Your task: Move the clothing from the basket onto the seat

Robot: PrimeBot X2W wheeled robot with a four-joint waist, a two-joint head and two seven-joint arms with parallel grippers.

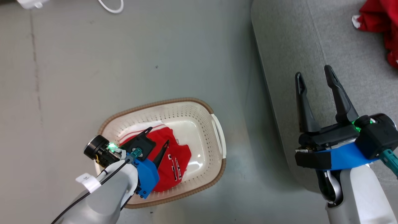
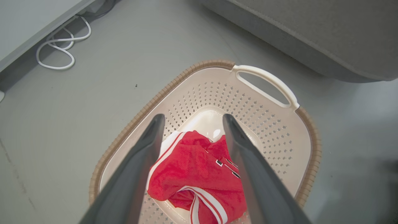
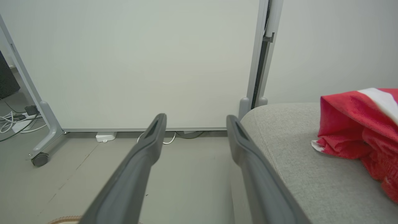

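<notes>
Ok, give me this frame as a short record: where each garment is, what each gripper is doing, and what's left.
in basket: one red jersey, crumpled on the bottom of the laundry basket
on seat: second red garment, on the grey sofa cushion
left gripper: open, straddling the jersey, not closed on it
right gripper: open, empty, above the cushion's edge
basket position: on the floor, beside the cushion
left to do: one jersey

Basket (image 1: 186,115): glossy perforated plastic, woven-look rim. Clothing (image 1: 178,149) in it: soft matt cloth. Seat (image 1: 289,46), at 2 o'clock of basket: matt textured fabric. Floor (image 1: 124,56): smooth, low sheen.
</notes>
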